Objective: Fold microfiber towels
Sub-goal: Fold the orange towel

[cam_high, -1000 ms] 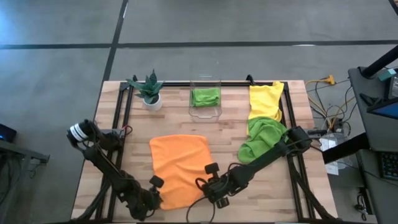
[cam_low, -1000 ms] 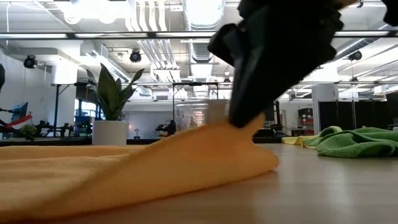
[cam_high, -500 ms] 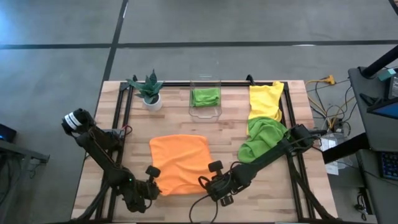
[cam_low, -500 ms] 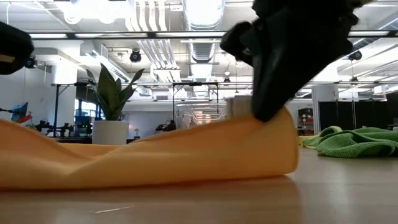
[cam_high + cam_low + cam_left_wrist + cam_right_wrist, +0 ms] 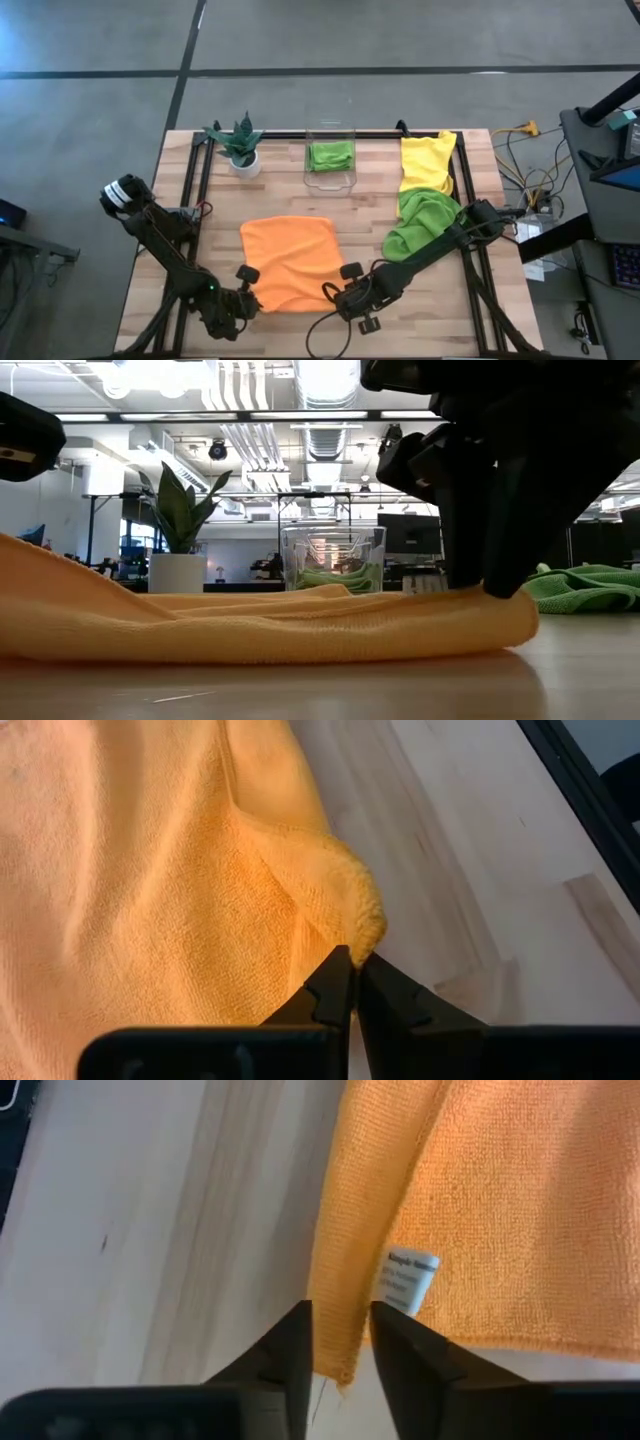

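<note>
Low view is giving you the nearest read: the orange towel (image 5: 250, 625) is lying spread out near the table's front edge. The right gripper (image 5: 490, 575) is standing on the towel's right end, and in the right wrist view its fingers (image 5: 285, 1350) are parting slightly around the hem beside the white care tag (image 5: 408, 1278), likely letting that corner go. The left gripper (image 5: 352, 982) is pinching the other near corner, jaws fully closed on the cloth, probably to keep the edge taut and square. Farther back, you are seeing a lime green towel (image 5: 418, 224) and the yellow towel (image 5: 427, 160) heaped at the right, another green towel (image 5: 331, 155) inside the clear bin (image 5: 330, 178), and the potted plant (image 5: 241, 142) beyond.
</note>
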Available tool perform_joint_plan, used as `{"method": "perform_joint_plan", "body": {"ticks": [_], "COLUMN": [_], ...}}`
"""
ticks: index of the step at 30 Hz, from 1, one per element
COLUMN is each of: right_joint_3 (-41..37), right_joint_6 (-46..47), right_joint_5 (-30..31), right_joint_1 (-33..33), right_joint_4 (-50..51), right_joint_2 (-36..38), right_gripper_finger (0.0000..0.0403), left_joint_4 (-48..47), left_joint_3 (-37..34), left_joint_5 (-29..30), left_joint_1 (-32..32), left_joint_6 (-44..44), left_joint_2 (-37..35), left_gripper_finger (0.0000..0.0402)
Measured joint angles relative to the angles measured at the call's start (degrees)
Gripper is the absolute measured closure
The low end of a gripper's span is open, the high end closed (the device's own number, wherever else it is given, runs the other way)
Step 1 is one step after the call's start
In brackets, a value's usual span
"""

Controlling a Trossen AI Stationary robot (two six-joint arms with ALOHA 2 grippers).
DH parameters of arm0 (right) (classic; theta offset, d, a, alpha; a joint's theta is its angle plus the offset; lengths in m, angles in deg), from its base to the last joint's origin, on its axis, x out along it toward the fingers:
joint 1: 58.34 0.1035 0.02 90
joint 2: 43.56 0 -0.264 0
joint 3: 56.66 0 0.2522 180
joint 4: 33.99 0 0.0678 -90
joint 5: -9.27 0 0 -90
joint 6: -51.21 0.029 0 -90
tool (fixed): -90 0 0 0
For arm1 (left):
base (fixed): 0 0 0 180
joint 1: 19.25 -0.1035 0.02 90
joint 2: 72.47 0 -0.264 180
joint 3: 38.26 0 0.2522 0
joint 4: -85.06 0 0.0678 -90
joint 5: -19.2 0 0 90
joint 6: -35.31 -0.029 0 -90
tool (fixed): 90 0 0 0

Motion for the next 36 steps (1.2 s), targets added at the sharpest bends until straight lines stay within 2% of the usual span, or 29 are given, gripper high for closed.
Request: {"method": "perform_joint_plan", "body": {"ticks": [4,8,12,16,19,27,29,36], "right_joint_3": [-0.02,-0.9,-2.37,-2.73,-2.51,-2.4,-2.4,-2.45], "right_joint_6": [-0.06,-0.04,-0.27,0.13,0.2,1.19,2.6,6.52], "right_joint_5": [-0.88,-1.4,-5.71,-6.65,-4.61,-0.86,0.41,5.66], "right_joint_1": [0.01,-0.01,-0.43,-0.54,-0.71,-1.22,-1.17,-1.17], "right_joint_4": [0.01,-0.02,-0.61,-0.61,-0.56,0.04,1.47,6.18], "right_joint_2": [0.0,-0.34,-1.51,-1.39,-0.53,4.87,6.99,14.62], "right_gripper_finger": [0.0272,0.0268,0.03,0.0358,0.0388,0.0394,0.0394,0.0394], "left_joint_4": [0.79,0.96,1.04,1.12,1.21,1.08,1.01,-1.01], "left_joint_3": [0.0,0.0,0.0,0.0,0.0,0.03,0.04,0.07], "left_joint_5": [0.01,0.01,0.01,0.01,0.01,0.5,0.74,7.46], "left_joint_1": [-0.05,-0.13,-0.42,-0.64,-0.77,-0.79,-0.79,-0.77], "left_joint_6": [0.0,0.04,0.07,0.07,0.1,3.01,3.18,4.54], "left_joint_2": [0.0,0.0,0.0,0.0,0.0,-1.3,-2.72,-12.31], "left_gripper_finger": [0.0401,0.0401,0.0402,0.0402,0.0402,0.0402,0.0402,0.0401]}}
